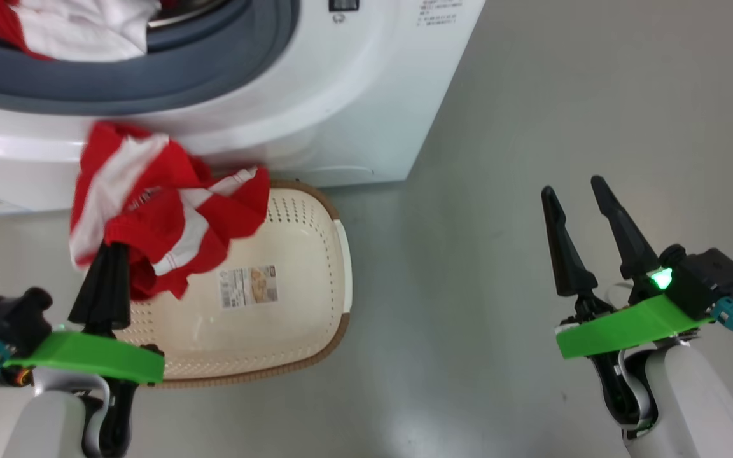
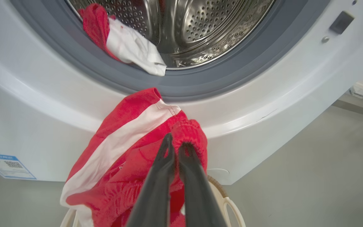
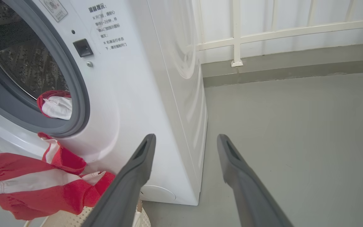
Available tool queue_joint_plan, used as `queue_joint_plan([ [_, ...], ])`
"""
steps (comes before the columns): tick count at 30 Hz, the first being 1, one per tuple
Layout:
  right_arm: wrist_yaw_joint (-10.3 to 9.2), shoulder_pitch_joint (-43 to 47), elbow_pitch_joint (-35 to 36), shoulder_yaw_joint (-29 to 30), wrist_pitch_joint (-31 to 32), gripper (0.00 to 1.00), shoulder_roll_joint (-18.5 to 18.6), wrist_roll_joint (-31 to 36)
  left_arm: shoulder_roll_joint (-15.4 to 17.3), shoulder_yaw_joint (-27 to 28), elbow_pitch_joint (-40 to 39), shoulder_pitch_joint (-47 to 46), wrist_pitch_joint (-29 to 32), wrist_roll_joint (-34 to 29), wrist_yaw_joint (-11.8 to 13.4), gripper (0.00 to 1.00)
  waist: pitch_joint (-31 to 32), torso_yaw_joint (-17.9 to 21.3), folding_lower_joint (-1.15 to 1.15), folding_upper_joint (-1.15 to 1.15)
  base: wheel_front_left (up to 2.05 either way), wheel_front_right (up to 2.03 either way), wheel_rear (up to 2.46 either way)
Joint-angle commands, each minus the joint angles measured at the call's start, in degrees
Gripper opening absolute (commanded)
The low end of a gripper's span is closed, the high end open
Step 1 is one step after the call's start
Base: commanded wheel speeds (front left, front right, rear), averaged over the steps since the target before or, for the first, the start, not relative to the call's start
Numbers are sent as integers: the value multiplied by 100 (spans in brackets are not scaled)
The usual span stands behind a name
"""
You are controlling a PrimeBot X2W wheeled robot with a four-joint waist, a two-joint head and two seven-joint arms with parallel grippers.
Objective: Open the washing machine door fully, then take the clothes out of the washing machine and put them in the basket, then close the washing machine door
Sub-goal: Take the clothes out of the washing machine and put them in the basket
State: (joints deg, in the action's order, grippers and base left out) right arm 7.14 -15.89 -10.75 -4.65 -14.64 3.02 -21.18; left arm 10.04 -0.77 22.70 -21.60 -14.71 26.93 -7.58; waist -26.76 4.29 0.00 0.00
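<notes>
My left gripper [image 1: 111, 249] is shut on a red garment with white stripes [image 1: 163, 210], holding it above the left part of the cream basket [image 1: 303, 254]. In the left wrist view the garment [image 2: 121, 157] drapes over my closed fingers [image 2: 165, 157]. Another red and white piece of clothing [image 1: 74, 28] lies on the grey gasket at the mouth of the washing machine [image 1: 315, 114]; it lies there too in the left wrist view [image 2: 128, 44]. My right gripper [image 1: 573, 191] hangs open over bare floor, well right of the basket. The door is out of view.
The basket stands on the grey floor right against the washer's front. A white railing [image 3: 263, 34] and a low kerb run behind the machine on the right. Open floor [image 1: 532, 95] lies to the right of the washer.
</notes>
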Motion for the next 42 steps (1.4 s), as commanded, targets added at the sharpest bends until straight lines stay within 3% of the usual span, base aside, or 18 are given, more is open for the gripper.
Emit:
queue_joint_plan([
  [1,35,-69,156,-157,-36,100,-14,-35,188,139,11,-165,-29,-48,9,0,-199,73,0,0,0,0,0],
  [11,35,-213,241,-262,-36,100,-14,-135,352,-190,1379,-765,-29,3,9,0,-714,238,0,0,0,0,0],
  [21,35,-430,380,-378,-36,100,-14,-158,603,-893,2680,-1448,-29,163,9,0,-1305,398,0,0,0,0,0],
  [42,35,-663,568,-723,-36,100,-14,-229,1116,-2412,3899,-2505,-29,1095,9,0,-2014,725,0,0,0,0,0],
])
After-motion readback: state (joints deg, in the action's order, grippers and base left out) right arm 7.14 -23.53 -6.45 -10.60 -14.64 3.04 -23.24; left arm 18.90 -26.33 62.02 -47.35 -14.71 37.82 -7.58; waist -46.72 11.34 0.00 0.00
